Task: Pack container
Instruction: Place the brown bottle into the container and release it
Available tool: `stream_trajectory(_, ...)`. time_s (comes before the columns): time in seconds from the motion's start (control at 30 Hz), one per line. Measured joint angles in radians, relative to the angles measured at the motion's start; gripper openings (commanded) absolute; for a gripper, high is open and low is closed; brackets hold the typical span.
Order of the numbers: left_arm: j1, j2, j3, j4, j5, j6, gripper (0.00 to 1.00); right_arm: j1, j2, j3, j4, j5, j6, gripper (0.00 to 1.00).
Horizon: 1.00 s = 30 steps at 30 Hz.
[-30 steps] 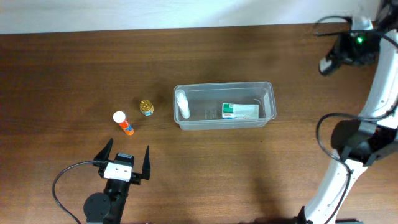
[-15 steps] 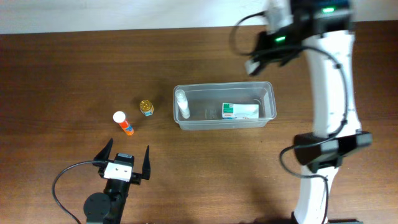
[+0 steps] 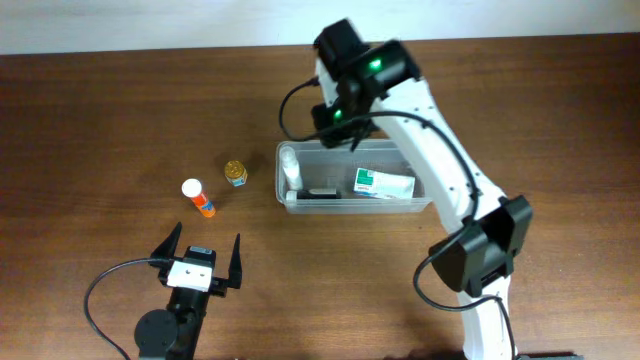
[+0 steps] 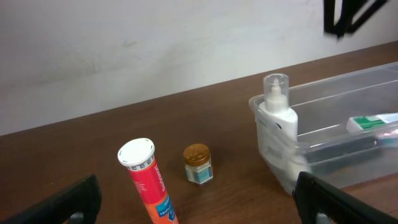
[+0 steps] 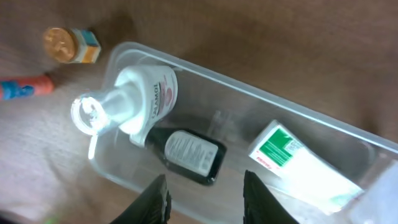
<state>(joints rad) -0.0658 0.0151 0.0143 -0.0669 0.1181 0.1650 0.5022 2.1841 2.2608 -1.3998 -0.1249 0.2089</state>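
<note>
Container (image 3: pixel 350 207): clear, translucent plastic tub, rectangular with rounded corners and a raised rim. You see it lying lengthwise near the middle of the table (image 3: pixel 100 120), a dark brown wood-grain surface.

Contents:
- a white pump bottle (image 3: pixel 290 168) with a clear cap stands at the tub's left end, close against the short wall;
- a dark bottle (image 5: pixel 189 155) with a pale label lies flat on the floor beside it;
- a green-and-white box (image 3: pixel 385 183) lies flat toward the right end.

A strip of bare floor shows along the far wall.

The right gripper (image 5: pixel 205 199) hangs over the left half of the tub. Its fingers are partly open, with nothing between them.

Outside, a small jar (image 3: pixel 236 173) with a gold lid sits near the tub's left end without touching it. Further left, an orange tube (image 3: pixel 198 198) with a round white cap stands upright.

The left gripper (image 3: pixel 207 238) sits near the table's front edge, well apart from the tub, with jaws wide and empty. Bare wood lies between it and the tube.
</note>
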Motion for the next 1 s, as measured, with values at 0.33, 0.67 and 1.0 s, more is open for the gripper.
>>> stream_trajectory(0.33, 0.0, 0.0, 0.0, 0.0, 0.0, 0.0, 0.99, -0.008, 0.0, -0.07, 0.038, 0.009, 0.026, 0.31)
stream_trajectory(0.67, 0.0, 0.0, 0.0, 0.0, 0.0, 0.0, 0.99, -0.043, 0.0, -0.07, 0.077, 0.03, 0.027, 0.32)
stream_trajectory(1.0, 0.0, 0.0, 0.0, 0.0, 0.0, 0.0, 0.99, -0.384, -0.005, -0.069, 0.062, 0.032, 0.049, 0.38)
